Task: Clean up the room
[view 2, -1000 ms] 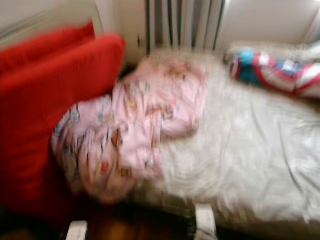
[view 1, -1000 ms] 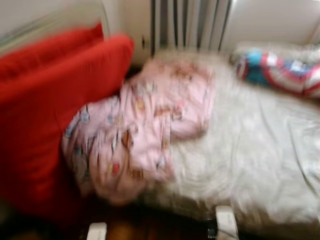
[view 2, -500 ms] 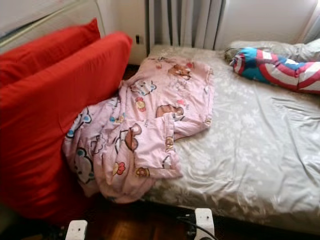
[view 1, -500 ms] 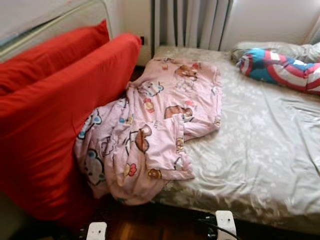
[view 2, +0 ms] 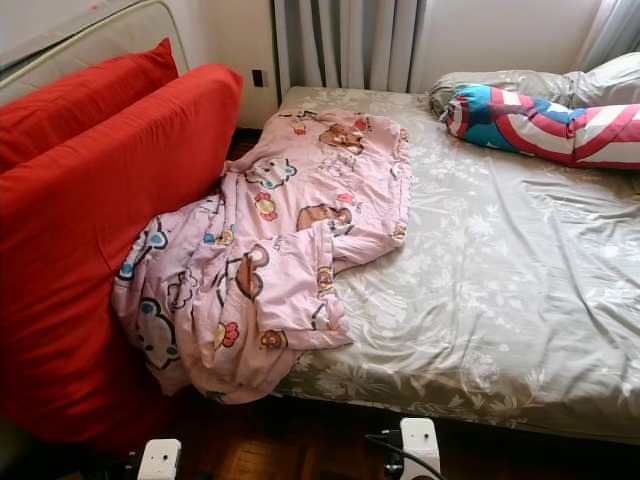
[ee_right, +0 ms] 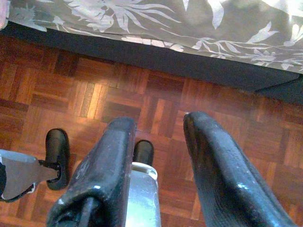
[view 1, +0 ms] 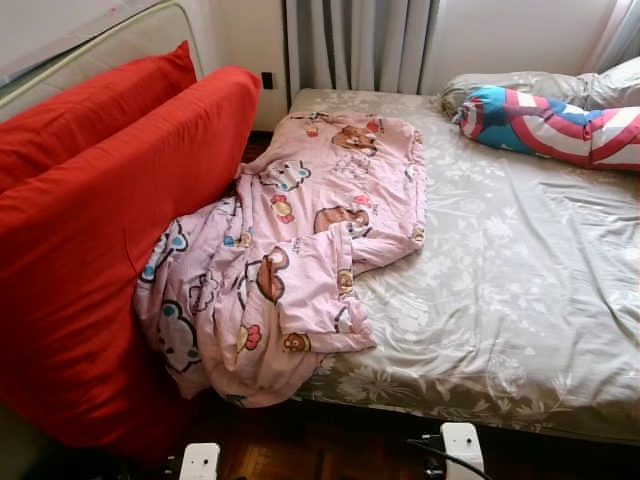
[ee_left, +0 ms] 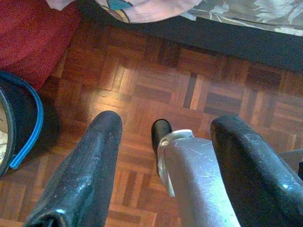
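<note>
Two grippers hang low over parquet floor [ee_right: 156,94] at bed's foot, both holding nothing. Left gripper [ee_left: 163,165] fingers spread wide; right gripper [ee_right: 158,165] fingers parted. Pink cartoon-print blanket [view 1: 300,240] lies rumpled on bed's left side, lower end spilling off grey floral sheet [view 1: 500,300] edge, touching red cushions [view 1: 110,220]. Striped blue-red-white bolster [view 1: 545,120] near headboard end, well apart from blanket. Blue-rimmed bin [ee_left: 19,123] beside red cushion.
</note>
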Robot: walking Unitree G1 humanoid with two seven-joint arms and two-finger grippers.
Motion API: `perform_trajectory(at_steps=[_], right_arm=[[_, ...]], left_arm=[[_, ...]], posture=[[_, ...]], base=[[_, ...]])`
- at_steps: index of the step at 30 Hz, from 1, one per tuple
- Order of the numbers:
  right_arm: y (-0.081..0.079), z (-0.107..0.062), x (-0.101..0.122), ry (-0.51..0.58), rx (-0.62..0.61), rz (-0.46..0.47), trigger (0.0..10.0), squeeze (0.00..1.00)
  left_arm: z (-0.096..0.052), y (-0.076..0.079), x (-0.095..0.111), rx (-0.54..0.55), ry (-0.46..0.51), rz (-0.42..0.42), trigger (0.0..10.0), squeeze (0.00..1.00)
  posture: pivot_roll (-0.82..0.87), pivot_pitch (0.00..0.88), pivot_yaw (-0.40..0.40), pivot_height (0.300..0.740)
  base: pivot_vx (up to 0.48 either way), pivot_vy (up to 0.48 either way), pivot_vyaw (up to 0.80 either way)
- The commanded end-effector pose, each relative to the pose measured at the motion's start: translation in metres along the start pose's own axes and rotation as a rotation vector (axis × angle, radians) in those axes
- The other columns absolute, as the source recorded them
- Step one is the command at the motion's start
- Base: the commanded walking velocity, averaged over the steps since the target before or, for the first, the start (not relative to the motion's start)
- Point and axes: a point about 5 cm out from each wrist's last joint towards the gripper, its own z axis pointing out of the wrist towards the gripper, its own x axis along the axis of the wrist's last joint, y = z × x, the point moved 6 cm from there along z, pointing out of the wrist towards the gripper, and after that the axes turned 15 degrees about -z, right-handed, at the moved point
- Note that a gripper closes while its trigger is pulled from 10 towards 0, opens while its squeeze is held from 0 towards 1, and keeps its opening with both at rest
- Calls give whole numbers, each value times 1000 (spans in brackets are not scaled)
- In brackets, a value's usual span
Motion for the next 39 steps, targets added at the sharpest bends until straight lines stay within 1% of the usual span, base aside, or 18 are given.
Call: perform_trajectory(at_steps=[1, 23, 25, 31, 39], right_arm=[[-5, -1, -6, -16, 18, -8, 10000, 0], [-8, -1, -6, -14, 29, -30, 10000, 0], [-8, -1, -7, -16, 24, -16, 10000, 0], [-8, -1, -6, -13, 25, -19, 10000, 0], [-8, 1, 5, 15, 22, -22, 10000, 0]], left_arm=[[-1, -4, -5, 9, -22, -1, 10000, 0], [-1, -3, -5, 7, -23, -4, 10000, 0], [-1, -3, -5, 8, -24, -4, 10000, 0], [-1, -3, -5, 7, -24, -4, 10000, 0], [-1, -3, -5, 6, -24, -3, 10000, 0]], posture=[[122, 63, 15, 740], [125, 57, 11, 740], [125, 57, 11, 740], [125, 57, 11, 740], [123, 60, 13, 740]], base=[[0, 0, 0], [0, 0, 800], [0, 0, 0], [0, 0, 0], [0, 0, 0]])
